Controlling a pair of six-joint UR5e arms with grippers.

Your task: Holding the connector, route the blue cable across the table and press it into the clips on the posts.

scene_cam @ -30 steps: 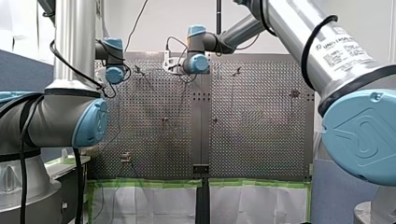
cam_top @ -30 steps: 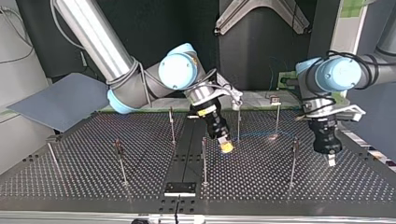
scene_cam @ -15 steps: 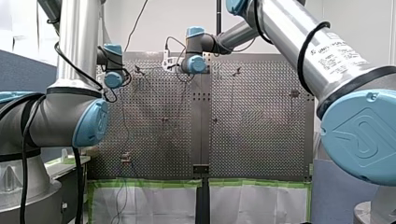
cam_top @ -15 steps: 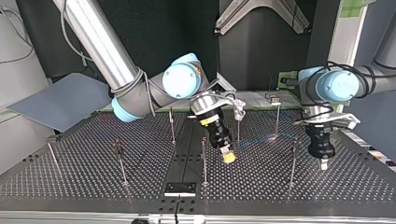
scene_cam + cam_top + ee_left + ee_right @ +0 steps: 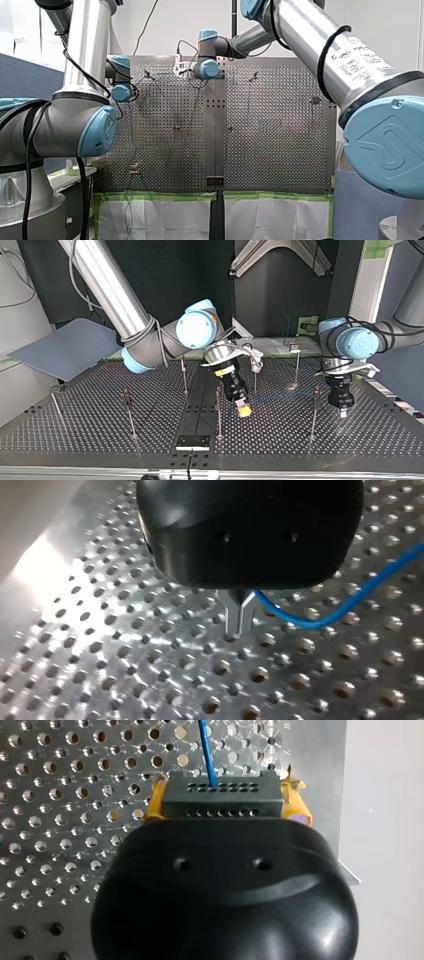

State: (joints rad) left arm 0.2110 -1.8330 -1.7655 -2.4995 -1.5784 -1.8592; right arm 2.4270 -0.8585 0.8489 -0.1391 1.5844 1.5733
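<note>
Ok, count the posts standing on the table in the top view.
7 posts: two at the left, three near the middle, two at the right; others may be hidden.

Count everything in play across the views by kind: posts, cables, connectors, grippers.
7 posts
1 blue cable
1 connector
2 grippers: my left gripper, my right gripper
Total: 11
</note>
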